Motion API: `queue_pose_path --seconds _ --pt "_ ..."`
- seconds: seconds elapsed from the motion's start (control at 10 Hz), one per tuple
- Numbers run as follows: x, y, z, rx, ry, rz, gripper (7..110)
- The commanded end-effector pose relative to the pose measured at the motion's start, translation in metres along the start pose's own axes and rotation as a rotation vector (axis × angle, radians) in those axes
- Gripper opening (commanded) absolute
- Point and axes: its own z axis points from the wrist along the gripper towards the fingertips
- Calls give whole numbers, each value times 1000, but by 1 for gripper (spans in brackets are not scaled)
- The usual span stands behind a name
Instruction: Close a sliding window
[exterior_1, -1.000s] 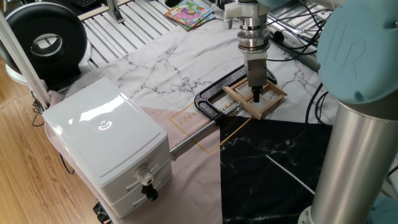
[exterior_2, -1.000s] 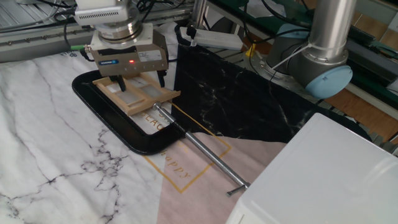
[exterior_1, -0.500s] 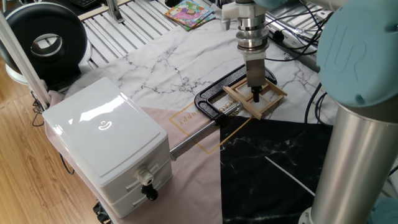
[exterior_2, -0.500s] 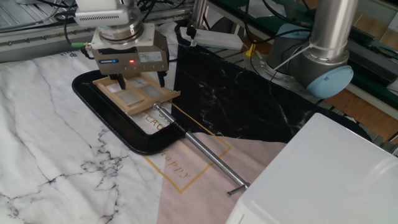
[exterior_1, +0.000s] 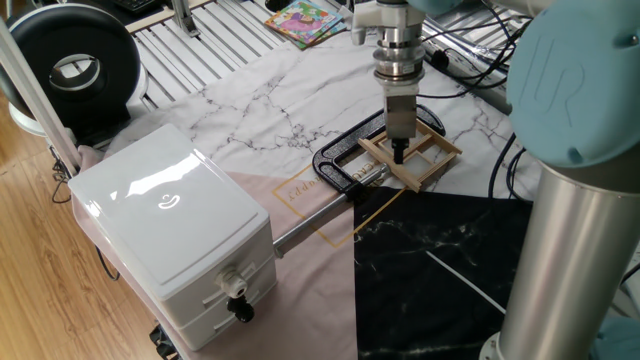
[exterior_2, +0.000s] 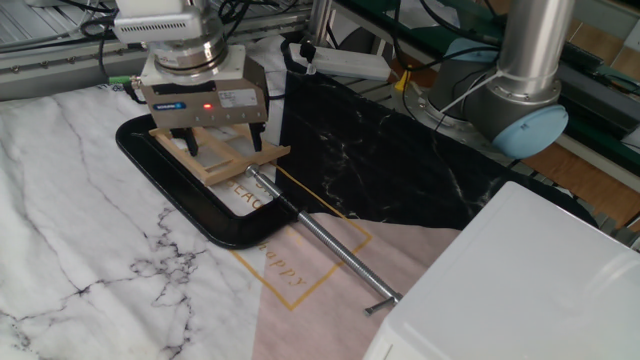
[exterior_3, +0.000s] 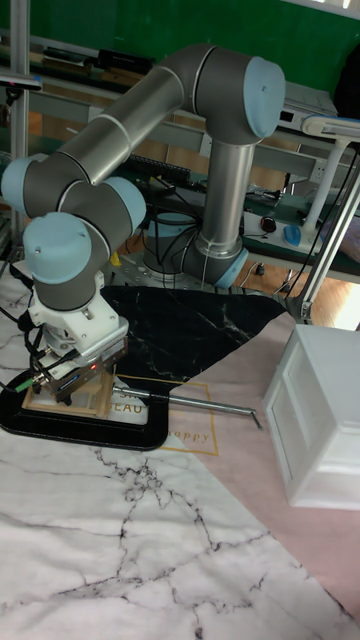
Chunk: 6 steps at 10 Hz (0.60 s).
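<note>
Sliding window (exterior_1: 418, 160): tan wooden frame held in black G-clamp.

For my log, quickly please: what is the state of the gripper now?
Gripper: jaws open, holding nothing, fingertips down at the light tan wooden window frame.

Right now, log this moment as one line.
gripper: open, above window frame | tan wooden window frame: in jaws of black G-clamp | window: not closed
</note>
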Motion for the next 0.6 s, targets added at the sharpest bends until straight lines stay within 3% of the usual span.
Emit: queue_pose_path --seconds 0.0,0.2,0.5 --pt "8 -1 -2 -14 4 3 88" --pt "21 -3 -2 -10 53 19 88" --pt "31 -10 -2 35 116 48 88"
